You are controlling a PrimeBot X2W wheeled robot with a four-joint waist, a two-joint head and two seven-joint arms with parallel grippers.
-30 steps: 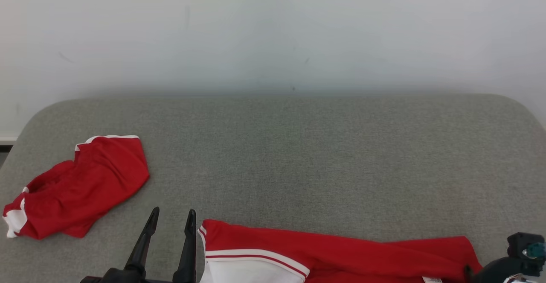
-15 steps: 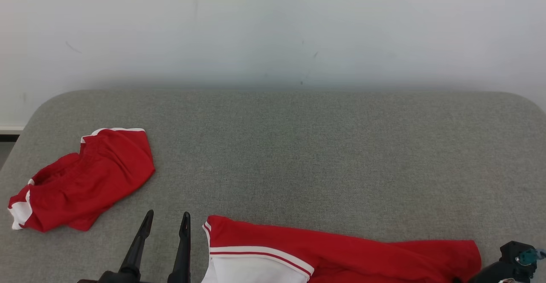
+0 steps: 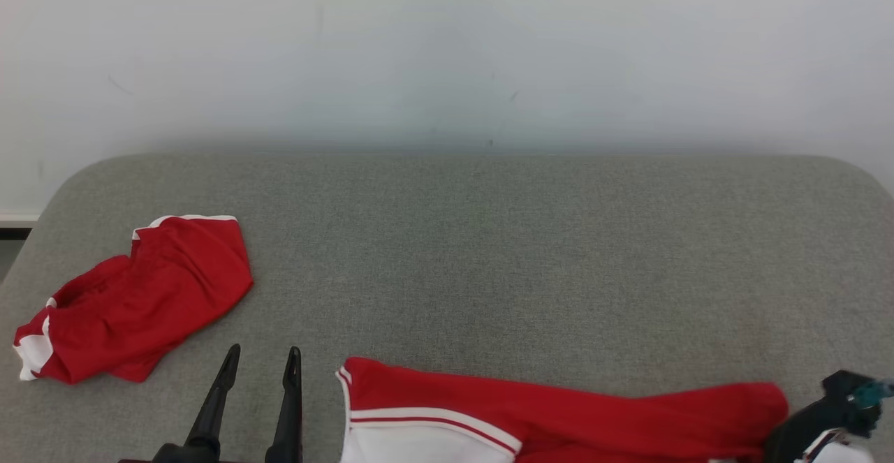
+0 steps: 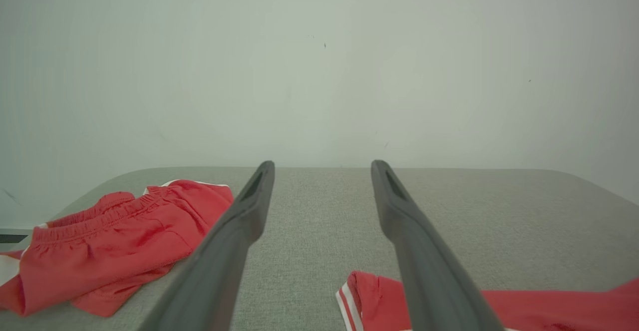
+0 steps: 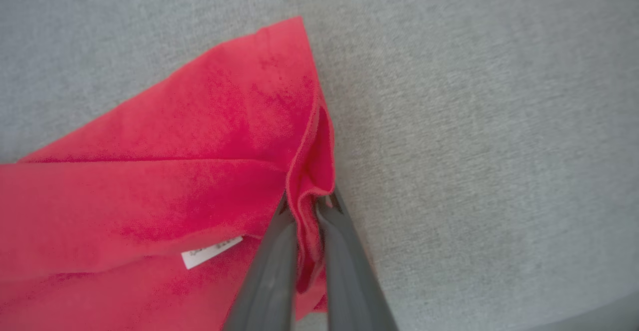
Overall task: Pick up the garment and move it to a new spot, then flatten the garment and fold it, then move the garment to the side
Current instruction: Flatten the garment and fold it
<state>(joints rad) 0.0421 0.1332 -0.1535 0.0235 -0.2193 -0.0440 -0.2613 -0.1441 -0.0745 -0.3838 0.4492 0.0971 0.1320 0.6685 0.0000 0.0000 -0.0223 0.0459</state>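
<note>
Garment (image 3: 594,414) red, creased, with white striped panel

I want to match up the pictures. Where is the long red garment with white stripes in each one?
Head view: garment along the bottom, middle to right.
Left wrist view: garment, bottom right corner.
Right wrist view: garment at left, pinched by the right tool.
Shared landmark: grey padded surface.

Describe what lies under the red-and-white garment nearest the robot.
The grey fabric surface shows beside the garment, so it lies on that. Whatever sits beneath its folds is covered; the right claw pinches one edge.
</note>
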